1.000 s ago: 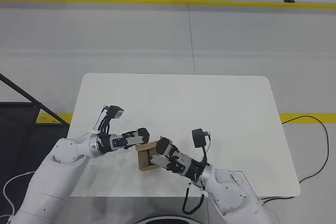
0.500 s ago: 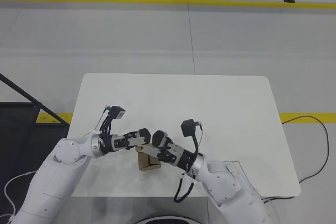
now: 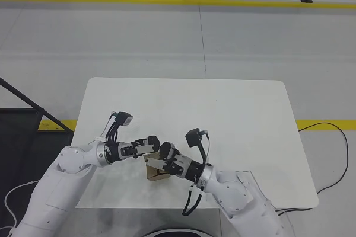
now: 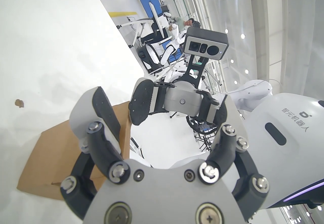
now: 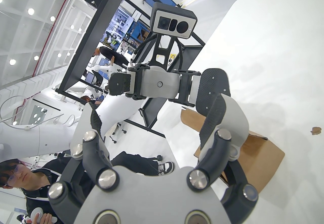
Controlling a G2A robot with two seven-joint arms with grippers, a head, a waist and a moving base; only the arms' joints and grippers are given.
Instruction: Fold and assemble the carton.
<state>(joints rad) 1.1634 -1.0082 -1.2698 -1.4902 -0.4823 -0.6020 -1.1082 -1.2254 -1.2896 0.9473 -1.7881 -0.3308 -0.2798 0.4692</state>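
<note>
A small brown carton (image 3: 156,170) lies near the table's front edge, with one flap (image 4: 125,121) standing up. My left gripper (image 3: 150,145) hangs open just above its far-left side, one finger (image 4: 101,108) beside that flap. Facing it, my right gripper (image 3: 164,156) is open over the carton's right side. In the left wrist view the right gripper's black pad (image 4: 141,100) meets the flap's top edge. The right wrist view has the carton (image 5: 260,156) behind one of my own fingers (image 5: 222,113), and the left gripper (image 5: 165,84) crosswise above the flap.
The white table (image 3: 225,112) stretches away behind and to the right of the carton. A tiny brown scrap (image 4: 19,103) lies on it near the carton. The front edge is close to the carton.
The right gripper has swung left over the carton until it faces the left gripper closely. The left arm has hardly shifted. The carton stays in place.
</note>
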